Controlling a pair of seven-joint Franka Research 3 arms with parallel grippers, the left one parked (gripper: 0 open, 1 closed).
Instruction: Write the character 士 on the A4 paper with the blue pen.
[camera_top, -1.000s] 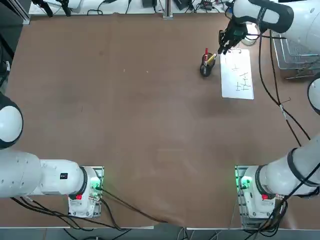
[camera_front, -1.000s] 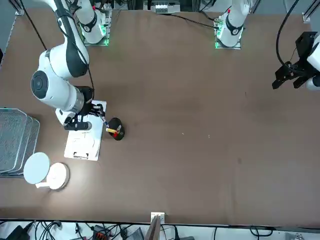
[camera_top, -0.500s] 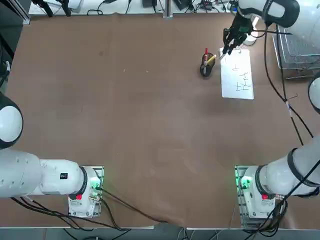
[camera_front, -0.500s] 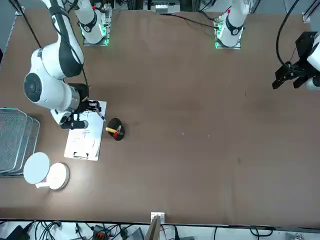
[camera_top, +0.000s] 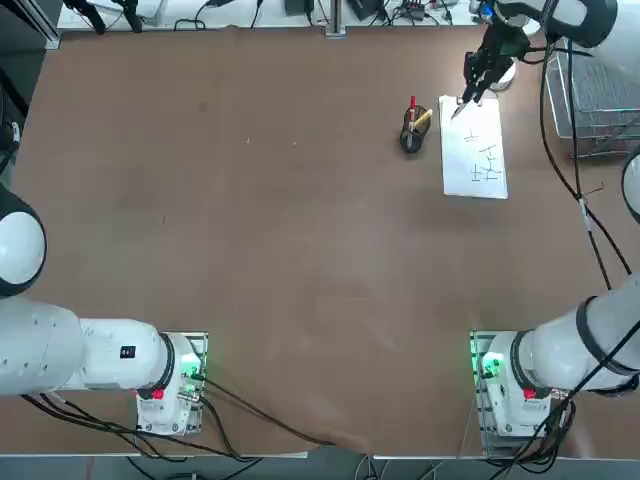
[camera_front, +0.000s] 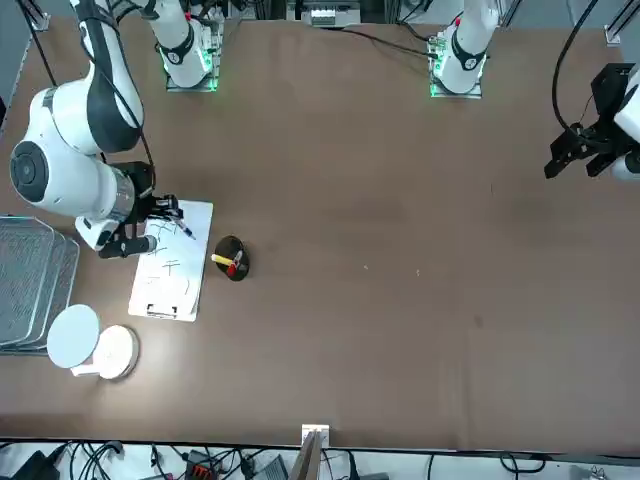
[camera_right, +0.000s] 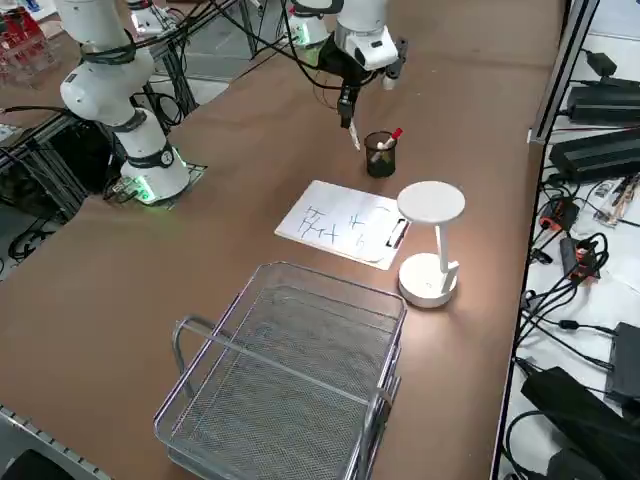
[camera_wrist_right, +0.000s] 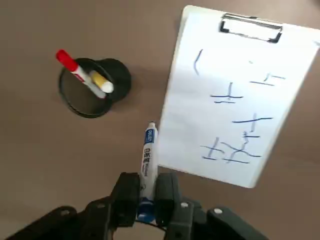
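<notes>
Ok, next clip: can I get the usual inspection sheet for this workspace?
Surface: brown table, bare across the middle.
Job's things: A4 paper flat, clip at its far edge, several characters written; blue pen held tip-out, raised above the table.
Clutter: black pen cup with a red-topped and a yellow pen, beside the paper; white lamp; wire basket.
Grippers: right gripper, jaws shut on the pen, above the paper's pen-cup side.
Cables: bundles at the arm bases and table edges.
Surroundings: power bricks beside the table.
</notes>
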